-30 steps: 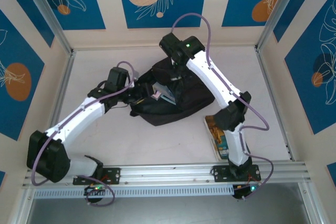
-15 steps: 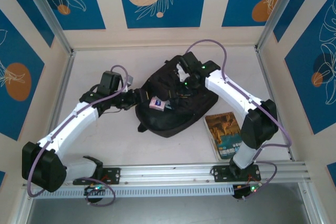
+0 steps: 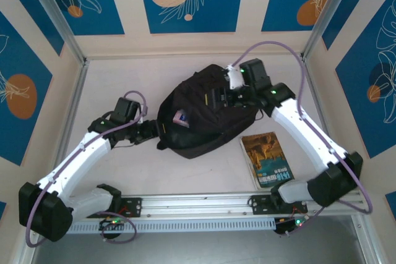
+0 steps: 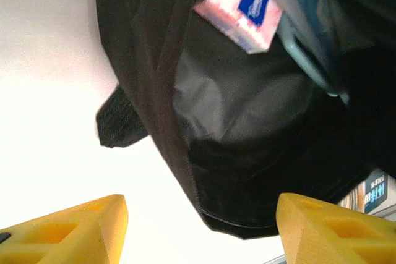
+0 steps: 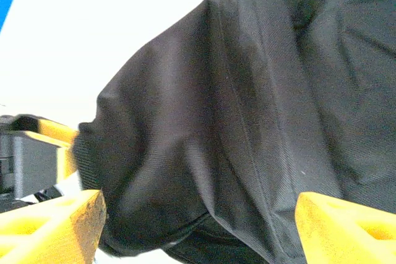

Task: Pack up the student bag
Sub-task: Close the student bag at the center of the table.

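White tabletop (image 3: 124,72) holds student bag (image 3: 197,125) between left gripper (image 3: 151,132) and right gripper (image 3: 219,98), both released.

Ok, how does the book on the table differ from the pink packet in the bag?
The book lies flat on the table, outside the student bag; the pink packet sits tilted in the bag's opening. The book is clearly larger than the packet. The book's cover is brown and teal, while the packet is pink with a blue label. Both are rectangular printed items.
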You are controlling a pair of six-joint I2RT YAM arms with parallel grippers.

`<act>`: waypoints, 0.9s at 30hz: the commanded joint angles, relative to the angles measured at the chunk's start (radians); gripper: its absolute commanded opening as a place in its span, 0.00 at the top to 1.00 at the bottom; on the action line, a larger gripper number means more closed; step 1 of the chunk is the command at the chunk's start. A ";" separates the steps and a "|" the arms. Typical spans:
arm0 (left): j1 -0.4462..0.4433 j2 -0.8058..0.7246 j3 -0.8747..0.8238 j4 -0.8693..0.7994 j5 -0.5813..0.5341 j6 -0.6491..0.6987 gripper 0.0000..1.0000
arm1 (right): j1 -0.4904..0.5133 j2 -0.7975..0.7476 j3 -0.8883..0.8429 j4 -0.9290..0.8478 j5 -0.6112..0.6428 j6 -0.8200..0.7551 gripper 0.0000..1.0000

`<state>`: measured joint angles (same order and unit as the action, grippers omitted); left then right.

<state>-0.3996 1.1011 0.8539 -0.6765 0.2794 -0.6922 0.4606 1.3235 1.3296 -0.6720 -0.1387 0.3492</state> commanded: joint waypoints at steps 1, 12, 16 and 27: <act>-0.004 0.028 -0.037 0.091 0.066 -0.036 0.36 | -0.041 -0.080 -0.071 -0.001 0.017 -0.016 0.24; -0.006 0.333 0.174 0.124 0.009 0.071 0.74 | -0.207 -0.200 -0.217 -0.272 0.380 0.185 0.58; 0.001 0.418 0.289 0.105 -0.042 0.109 0.84 | -0.317 -0.166 -0.252 -0.356 0.323 0.302 0.53; 0.029 0.411 0.429 0.026 -0.132 0.105 0.46 | -0.464 -0.091 -0.428 -0.347 0.436 0.438 0.33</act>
<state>-0.3775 1.5551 1.2774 -0.5972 0.1799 -0.5884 0.0277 1.2179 0.9371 -1.0058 0.2581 0.7181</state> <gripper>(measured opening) 0.523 0.657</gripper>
